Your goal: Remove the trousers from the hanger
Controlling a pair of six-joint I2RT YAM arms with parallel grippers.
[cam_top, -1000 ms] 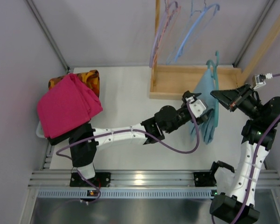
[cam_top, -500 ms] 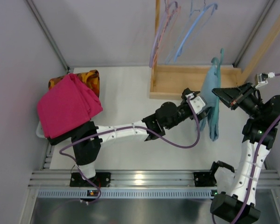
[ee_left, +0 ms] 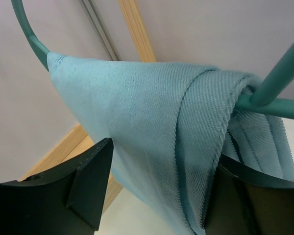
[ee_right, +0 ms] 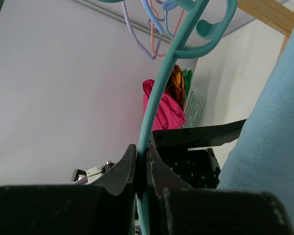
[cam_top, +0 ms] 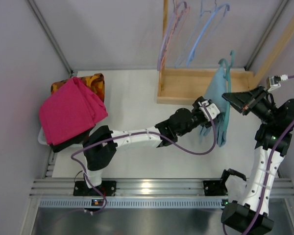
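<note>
The light blue-teal trousers (cam_top: 217,105) hang folded over the bar of the teal-green hanger (cam_top: 228,66), off the table, in front of the wooden rack. My right gripper (cam_top: 231,101) is shut on the hanger's stem (ee_right: 160,93), with the jaws pinching it (ee_right: 142,164) below the hook. My left gripper (cam_top: 211,110) is at the trousers' left side. In the left wrist view its jaws stand wide open (ee_left: 157,196) with the draped trousers (ee_left: 152,122) between them, just under the hanger bar (ee_left: 279,73). The trousers also fill the right edge of the right wrist view (ee_right: 274,147).
A wooden rack (cam_top: 201,84) stands at the back, with a pink-lilac hanger (cam_top: 167,36) and light blue hangers (cam_top: 206,24) on its post. A magenta cloth (cam_top: 71,111) lies over an orange-brown patterned cloth (cam_top: 94,81) at the left, on a white basket.
The hanger and trousers rose slightly and the trousers swung. My left gripper moved a little right, onto the trousers. My right gripper kept its hold.
</note>
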